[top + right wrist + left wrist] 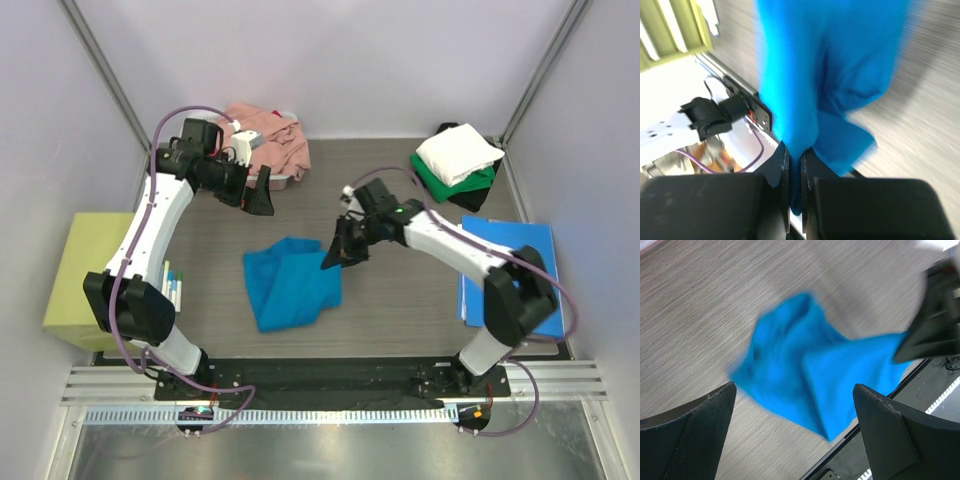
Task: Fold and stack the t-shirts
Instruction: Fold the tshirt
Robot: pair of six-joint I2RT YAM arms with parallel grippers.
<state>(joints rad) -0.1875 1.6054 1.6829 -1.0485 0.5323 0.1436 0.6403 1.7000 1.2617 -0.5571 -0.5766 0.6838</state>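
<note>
Top external view: the teal-blue t-shirt (290, 283) is seen crumpled near the middle of the table (400, 310). Its right edge is pinched by the right gripper (335, 255), whose jaws are clamped on the cloth. The left gripper (262, 195) is held above the table behind the shirt, apart from it, with its jaws spread wide and nothing between them. Just behind it, at the far left, the salmon pink t-shirt (272, 140) is heaped. At the far right corner a folded white t-shirt (458, 153) is stacked on the green t-shirt (440, 180), with the black t-shirt (472, 196) under both. A blue sheet (510, 270) is laid along the right side, and a yellow-green block (85, 280) is set beside the table's left edge.

Left wrist view: the picture is blurred. The two fingers (695, 435) of the left gripper are shown far apart and bare. The teal-blue t-shirt (805, 370) is seen below, on the table (700, 315). One corner of the shirt is gripped at the right by the right gripper (930, 325).

Right wrist view: the right gripper (795, 165) is seen squeezed shut on a fold of the teal-blue t-shirt (805, 75), and the cloth is stretched away from the fingers over the table (930, 100). The yellow-green block (675, 30) is visible at the upper left.
</note>
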